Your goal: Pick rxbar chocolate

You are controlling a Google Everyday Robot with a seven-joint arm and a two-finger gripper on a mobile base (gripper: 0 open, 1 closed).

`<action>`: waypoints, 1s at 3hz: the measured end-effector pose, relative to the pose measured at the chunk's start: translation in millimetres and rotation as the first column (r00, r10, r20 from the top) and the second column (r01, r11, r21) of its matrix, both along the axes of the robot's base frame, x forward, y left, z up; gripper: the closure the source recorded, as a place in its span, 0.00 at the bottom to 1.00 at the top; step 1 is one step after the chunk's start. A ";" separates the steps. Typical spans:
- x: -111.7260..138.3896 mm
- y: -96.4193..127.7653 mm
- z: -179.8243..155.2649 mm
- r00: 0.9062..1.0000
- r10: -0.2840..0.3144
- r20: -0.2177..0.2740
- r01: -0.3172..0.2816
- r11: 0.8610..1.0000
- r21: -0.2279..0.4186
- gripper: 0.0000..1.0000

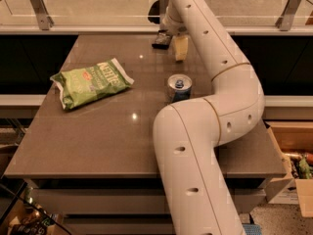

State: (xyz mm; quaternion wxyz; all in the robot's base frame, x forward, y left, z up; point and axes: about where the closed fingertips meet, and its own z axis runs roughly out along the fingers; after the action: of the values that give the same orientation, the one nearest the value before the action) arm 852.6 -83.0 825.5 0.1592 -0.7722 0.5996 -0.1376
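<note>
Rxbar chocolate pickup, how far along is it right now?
Done: the reach. The gripper is at the table's far edge, right beside the rxbar chocolate. In hand: lining up on the bar, which appears to lie flat on the table, not lifted. Left: grasping and lifting it. The green chip bag and drink can sit nearer, apart from it.

The thick white jointed robot arm (230, 97) is stretching over the right half of the grey-brown rectangular table (98, 136), blocking any approach from that side. Its gripper (172, 42) is hanging at the far edge, just beside the small flat dark-wrapped rxbar chocolate (161, 39). The silver-blue drink can (179, 87) is standing nearer the camera, close to the arm's lower link. The crumpled green chip bag (90, 82) is lying well apart on the left, leaving open tabletop between. A metal-posted glass railing (40, 6) is closing off the far side.
</note>
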 end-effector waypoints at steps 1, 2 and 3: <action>-1.1 0.2 1.6 1.000 0.000 0.000 0.000 1.000 0.000 0.00; -2.3 0.4 2.4 1.000 0.000 0.000 0.000 1.000 0.000 0.00; -2.7 0.4 3.5 1.000 0.000 0.000 0.000 1.000 0.000 0.00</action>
State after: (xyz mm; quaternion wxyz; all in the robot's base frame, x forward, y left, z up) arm 849.9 -82.6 829.1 0.1591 -0.7721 0.5996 -0.1378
